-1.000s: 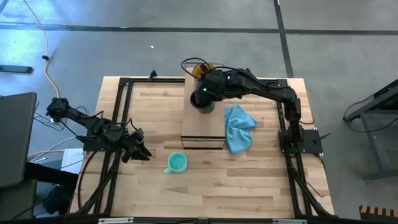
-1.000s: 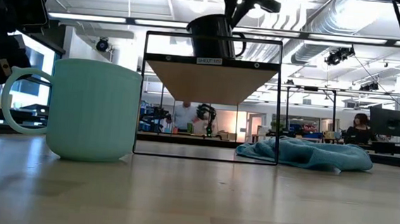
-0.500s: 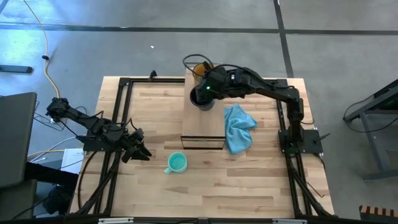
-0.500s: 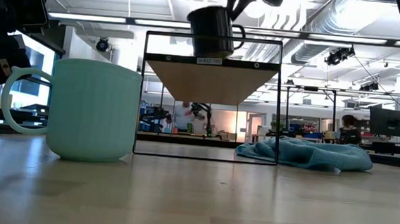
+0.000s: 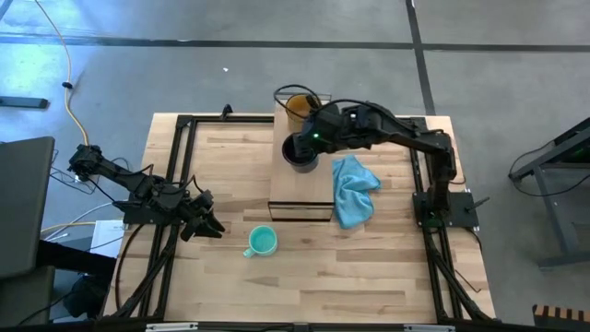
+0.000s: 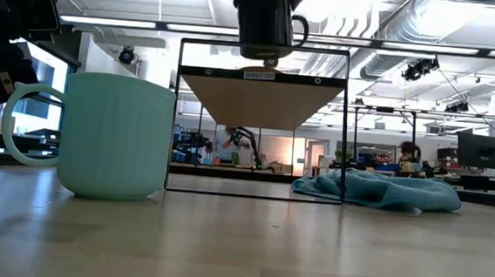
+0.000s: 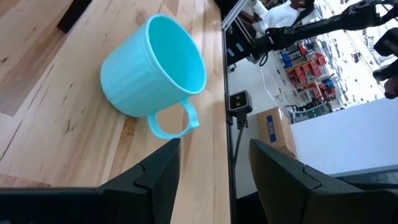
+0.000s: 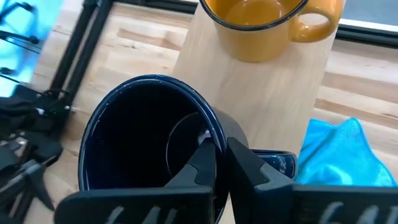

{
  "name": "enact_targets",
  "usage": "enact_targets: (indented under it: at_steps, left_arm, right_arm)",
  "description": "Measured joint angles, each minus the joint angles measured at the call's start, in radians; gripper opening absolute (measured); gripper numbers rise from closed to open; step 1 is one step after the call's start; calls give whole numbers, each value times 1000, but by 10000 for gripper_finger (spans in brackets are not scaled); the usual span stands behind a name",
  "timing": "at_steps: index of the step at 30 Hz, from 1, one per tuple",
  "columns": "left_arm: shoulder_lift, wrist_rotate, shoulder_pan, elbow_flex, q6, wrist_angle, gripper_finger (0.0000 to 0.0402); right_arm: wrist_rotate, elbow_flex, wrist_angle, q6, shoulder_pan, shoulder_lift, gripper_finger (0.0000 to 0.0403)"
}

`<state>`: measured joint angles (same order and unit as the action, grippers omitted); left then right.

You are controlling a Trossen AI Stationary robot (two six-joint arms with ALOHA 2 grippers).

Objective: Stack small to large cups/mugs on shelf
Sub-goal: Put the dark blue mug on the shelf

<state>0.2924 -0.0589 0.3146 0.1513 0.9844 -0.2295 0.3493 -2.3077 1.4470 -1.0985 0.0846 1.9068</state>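
Two dark fingers of the right gripper (image 8: 221, 163) are pinched tight over the rim of the black mug (image 8: 146, 146), one inside the cup and one outside, beside its handle. We see this arm reaching from its base at the table's right edge, bent at the elbow and stretched leftward across the far half of the table, so that the mug (image 5: 300, 152) hangs upright over the shelf (image 5: 301, 189). From table height the mug (image 6: 263, 22) is clear of the shelf top, lifted above the dark frame with its handle turned to the right. It is glossy black with an empty, dark interior. Just beyond it, at the far end of the shelf, stands the yellow mug (image 8: 264, 25), upright, a dark rim round its mouth and its handle toward the cloth side; the two mugs are near each other but apart. A crumpled blue cloth (image 5: 353, 189) lies on the table against the shelf's right side. Nearer the front of the table the teal mug (image 5: 262, 242) stands upright on the bare wood, ribbed on its outside, handle to the left, well apart from the shelf. We find the left gripper (image 5: 205, 224) resting low at the table's left side, its arm folded back toward the edge, its fingers (image 7: 155, 180) spread apart and empty, pointing toward the teal mug without touching it.
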Motion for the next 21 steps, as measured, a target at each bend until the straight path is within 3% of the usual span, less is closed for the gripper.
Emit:
enact_targets:
  at_steps: [21]
  left_arm:
    - [0,30,0,0,0,3,179]
  right_arm:
    - [-4,0,-6,5,-6,-219,0]
